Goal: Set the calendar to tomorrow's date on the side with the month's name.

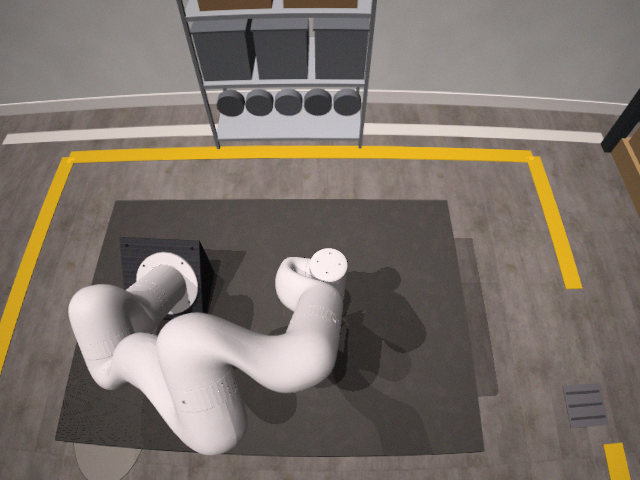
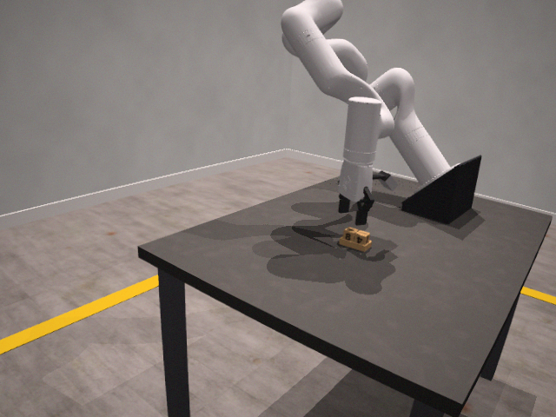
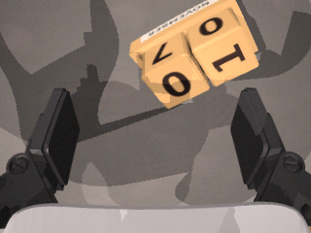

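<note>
A small wooden tray [image 2: 354,245] [image 3: 136,48] sits flat on the table and holds two cubes side by side. In the wrist view its NOVEMBER label faces the top edge and reads upside down. On that side one cube [image 3: 192,85] shows 7, with 0 on top. The other cube [image 3: 248,65] shows 0, with 1 on top. Read from the month side, the date is 07. The exterior view shows the opposite side, with 8 on the left and 4 on the right. My gripper [image 2: 353,216] [image 3: 155,108] is open and empty, above the tray and offset from it.
The dark table [image 1: 413,232] [image 2: 404,305] carries the arm's black wedge base [image 1: 201,273] [image 2: 448,201]. The arm hides the tray in the top view. A shelf [image 1: 289,126] stands beyond the table.
</note>
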`<state>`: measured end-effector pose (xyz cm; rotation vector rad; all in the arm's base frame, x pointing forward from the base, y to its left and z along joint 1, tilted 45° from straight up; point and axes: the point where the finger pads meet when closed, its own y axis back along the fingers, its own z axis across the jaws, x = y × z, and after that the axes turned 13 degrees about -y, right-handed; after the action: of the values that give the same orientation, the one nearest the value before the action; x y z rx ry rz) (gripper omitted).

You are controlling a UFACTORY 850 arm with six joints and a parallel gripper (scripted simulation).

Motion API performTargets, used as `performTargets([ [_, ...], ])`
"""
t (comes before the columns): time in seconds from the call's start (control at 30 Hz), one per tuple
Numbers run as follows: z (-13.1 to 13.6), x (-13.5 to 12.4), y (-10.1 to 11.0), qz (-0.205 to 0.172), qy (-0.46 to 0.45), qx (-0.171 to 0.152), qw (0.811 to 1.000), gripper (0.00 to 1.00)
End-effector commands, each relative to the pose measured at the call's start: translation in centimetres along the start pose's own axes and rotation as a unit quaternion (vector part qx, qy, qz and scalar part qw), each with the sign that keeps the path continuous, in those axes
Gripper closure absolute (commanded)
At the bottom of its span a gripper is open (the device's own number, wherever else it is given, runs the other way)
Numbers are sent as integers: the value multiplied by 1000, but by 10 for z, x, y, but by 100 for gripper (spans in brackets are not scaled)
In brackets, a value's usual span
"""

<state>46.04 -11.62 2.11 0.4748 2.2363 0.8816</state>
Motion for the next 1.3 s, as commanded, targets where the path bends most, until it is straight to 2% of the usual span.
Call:
performTargets([
  [0.0,0,0,1,0,0,-1,1000,0],
  [0.97,1,0,1,0,-12,-1,1000,0],
  [1.1,6,1,0,0,-66,-1,998,0],
  [1.17,22,6,-1,0,-66,-1,998,0],
  [1.27,25,7,-2,0,-66,-1,998,0],
])
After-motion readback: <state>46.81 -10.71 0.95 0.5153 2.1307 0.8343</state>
